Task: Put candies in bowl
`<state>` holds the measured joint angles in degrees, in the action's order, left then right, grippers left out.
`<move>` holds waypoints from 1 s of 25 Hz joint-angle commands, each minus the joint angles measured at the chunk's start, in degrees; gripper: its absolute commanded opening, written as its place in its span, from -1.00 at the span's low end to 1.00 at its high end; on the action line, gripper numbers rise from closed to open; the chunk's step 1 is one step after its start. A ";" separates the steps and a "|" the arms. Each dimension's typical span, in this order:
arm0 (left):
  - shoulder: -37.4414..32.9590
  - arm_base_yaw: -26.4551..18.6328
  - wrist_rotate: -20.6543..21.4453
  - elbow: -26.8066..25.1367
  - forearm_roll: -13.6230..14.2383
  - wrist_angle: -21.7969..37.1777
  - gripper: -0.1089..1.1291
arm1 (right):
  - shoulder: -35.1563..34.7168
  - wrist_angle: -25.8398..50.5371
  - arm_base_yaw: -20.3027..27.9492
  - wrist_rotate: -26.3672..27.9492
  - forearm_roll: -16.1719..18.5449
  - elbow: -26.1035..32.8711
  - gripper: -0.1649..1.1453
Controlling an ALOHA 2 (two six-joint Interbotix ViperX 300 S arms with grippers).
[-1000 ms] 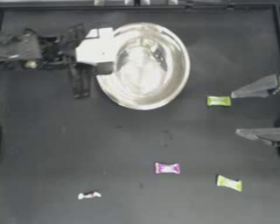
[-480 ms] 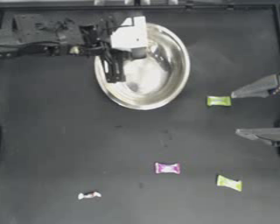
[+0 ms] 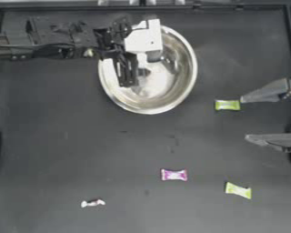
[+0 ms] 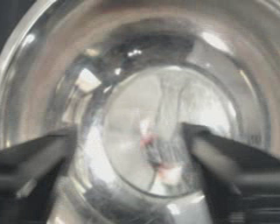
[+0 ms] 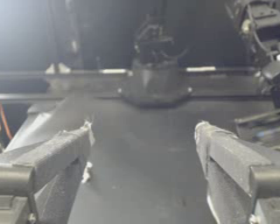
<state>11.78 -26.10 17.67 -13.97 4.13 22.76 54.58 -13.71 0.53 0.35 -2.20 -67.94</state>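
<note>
The shiny silver bowl [image 3: 172, 88] stands at the table's back middle. My left gripper [image 3: 127, 78] reaches in from the left and hangs over the bowl's inside, open. In the left wrist view its jaws [image 4: 131, 135] frame the bowl's floor [image 4: 218, 109], where a small whitish piece with red marks [image 4: 155, 155] lies; I cannot tell if it is a candy. On the table lie a yellow-green candy [image 3: 227, 105] right of the bowl, a magenta candy [image 3: 173, 174], a second yellow-green candy [image 3: 238, 190] and a white candy [image 3: 92, 203]. My right gripper [image 3: 245, 118] waits open at the right edge.
The left arm's body [image 3: 44, 40] stretches along the back left. The table's raised rim [image 3: 148, 6] runs along the back. In the right wrist view, the right gripper [image 5: 142, 131] looks across bare dark table.
My left gripper has swung right, from beside the bowl's left rim to over the bowl's inside. The right arm and the four candies on the table have not moved.
</note>
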 commanded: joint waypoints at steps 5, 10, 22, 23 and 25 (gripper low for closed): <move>-5.54 0.18 0.09 0.62 -0.44 -0.18 0.73 | 1.67 0.26 0.00 0.09 -0.26 -0.09 0.77; -13.10 2.37 0.18 -2.55 -1.49 0.53 0.68 | 1.67 0.70 0.00 0.09 -0.35 -0.09 0.77; -40.78 12.57 -0.35 -16.26 -11.16 -0.62 0.68 | 1.76 0.70 0.00 0.09 -0.35 0.18 0.77; -42.80 13.45 -0.44 -17.58 -11.87 -1.41 0.68 | 1.67 0.70 0.00 0.09 -0.35 0.18 0.77; -46.23 14.94 -0.53 -20.39 -13.71 -3.34 0.68 | 1.76 0.70 0.00 0.09 -0.35 0.26 0.77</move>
<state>-30.85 -11.95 17.14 -33.31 -8.35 21.09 56.51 -12.83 0.53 0.44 -2.37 -68.73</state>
